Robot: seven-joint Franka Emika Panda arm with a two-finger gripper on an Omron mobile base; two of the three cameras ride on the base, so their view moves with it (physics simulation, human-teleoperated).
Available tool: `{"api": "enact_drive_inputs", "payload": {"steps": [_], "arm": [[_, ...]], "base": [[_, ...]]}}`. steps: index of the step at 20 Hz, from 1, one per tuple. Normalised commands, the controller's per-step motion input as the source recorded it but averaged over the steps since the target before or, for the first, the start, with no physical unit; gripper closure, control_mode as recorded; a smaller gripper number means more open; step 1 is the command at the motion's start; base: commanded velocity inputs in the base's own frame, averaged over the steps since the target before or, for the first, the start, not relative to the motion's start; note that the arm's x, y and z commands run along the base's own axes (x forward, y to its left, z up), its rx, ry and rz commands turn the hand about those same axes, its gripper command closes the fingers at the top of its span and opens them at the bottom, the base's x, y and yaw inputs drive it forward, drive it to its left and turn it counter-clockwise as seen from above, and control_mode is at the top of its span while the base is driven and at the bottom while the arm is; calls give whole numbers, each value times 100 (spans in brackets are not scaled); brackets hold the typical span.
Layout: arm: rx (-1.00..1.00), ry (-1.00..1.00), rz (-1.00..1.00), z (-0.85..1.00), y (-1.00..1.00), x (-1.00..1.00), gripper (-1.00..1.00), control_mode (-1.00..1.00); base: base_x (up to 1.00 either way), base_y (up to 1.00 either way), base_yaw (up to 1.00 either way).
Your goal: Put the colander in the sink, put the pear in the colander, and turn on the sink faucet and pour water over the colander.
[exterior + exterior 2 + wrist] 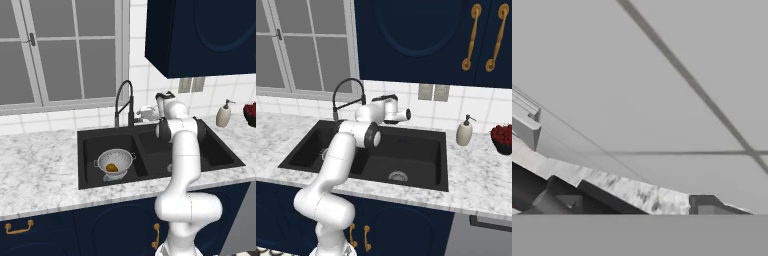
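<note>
The colander (114, 165) is seen standing in the left basin of the sink (215, 153), with the pear (112, 168) lying inside it. The sink faucet (124, 103) rises behind the divider between the basins. The end effector (141, 114) is held just beside the faucet's base, above the tabletop (40, 170); whether it is wide or narrow cannot be told. A soap dispenser (223, 114) stands to the right.

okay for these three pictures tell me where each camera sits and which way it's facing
Left base view: behind the arm's left, looking down at the sink, colander, pear; arm rises lower right.
Right base view: behind its right, same sink and faucet; arm lower left.
Hand view: on the hand, facing wall tiles.
Both base views share the soap dispenser.
</note>
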Motion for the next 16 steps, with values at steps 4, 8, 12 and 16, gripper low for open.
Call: {"api": "enact_drive_inputs", "payload": {"steps": [4, 8, 12, 16], "arm": [[0, 0, 0, -11, -50, 0, 100, -100], [0, 0, 0, -8, -75, 0, 100, -100], [0, 0, -4, -11, -96, 0, 100, -100], [0, 1, -8, -14, -100, 0, 100, -100]], "base": [[0, 0, 0], [0, 0, 0], [0, 0, 0], [0, 0, 0]]}}
